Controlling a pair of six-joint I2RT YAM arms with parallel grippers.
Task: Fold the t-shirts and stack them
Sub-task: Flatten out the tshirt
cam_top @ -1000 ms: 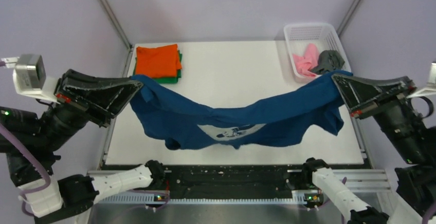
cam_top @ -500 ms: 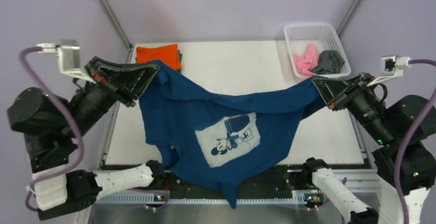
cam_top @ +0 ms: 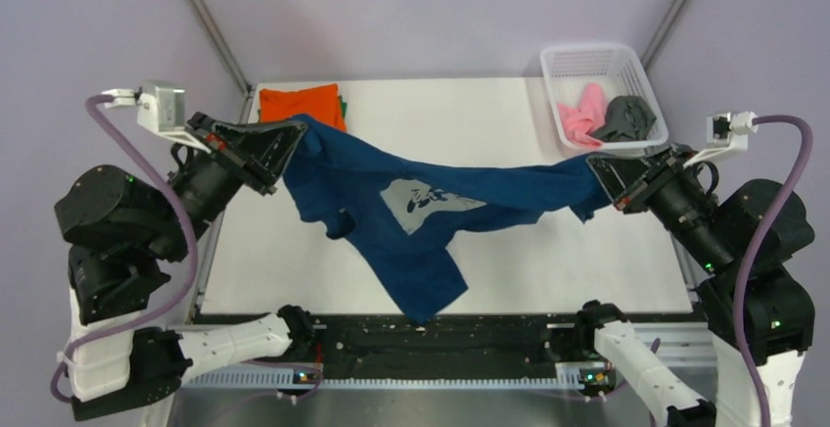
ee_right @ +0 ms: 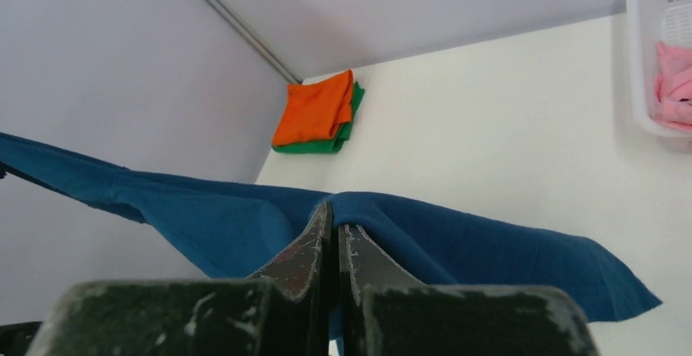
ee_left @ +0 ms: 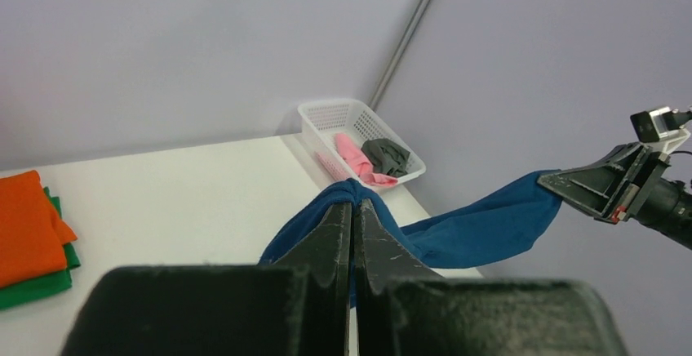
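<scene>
1. Step in hand, imo: laying the navy t-shirt [cam_top: 489, 197] out flat before any fold. It's shirt no. 3. The orange shirt [cam_top: 294, 102] already sits folded on the green shirt [ee_right: 326, 145] at the far-left corner of the table [cam_top: 460, 114]. The pink shirt [cam_top: 579, 114] and dark grey shirt [cam_top: 623, 117] are in the white basket [cam_top: 587, 55] at far right, not yet folded.
2. Grip: the left gripper [cam_top: 294, 131] and right gripper [cam_top: 594, 165] each pinch one end of the navy cloth. Both wrist views show the fingers pressed together w/ blue fabric bunched at the tips, no gap to speak of.
3. Where the shirt is: up in the air, strung btw the two grippers across the middle of the table and sagging in the centre. A loose tail hangs down toward the near edge. The pale print [cam_top: 428, 198] faces up but looks squashed and tilted.
4. Next move prob calls for both arms to come down and toward the near side together. They'd need to keep the span taut so the body lands flat w/o the tail tucking under. Then release and regrip for the fold.
5. Vs 0.5 s ago: then the shirt hung open w/ the print fully readable and the hem dangling past the near table edge. Now the body has swung up and back over the table and the print is foreshortened. Both grippers have come down. Vs 1 s ago, the arms were higher and wider apart.
</scene>
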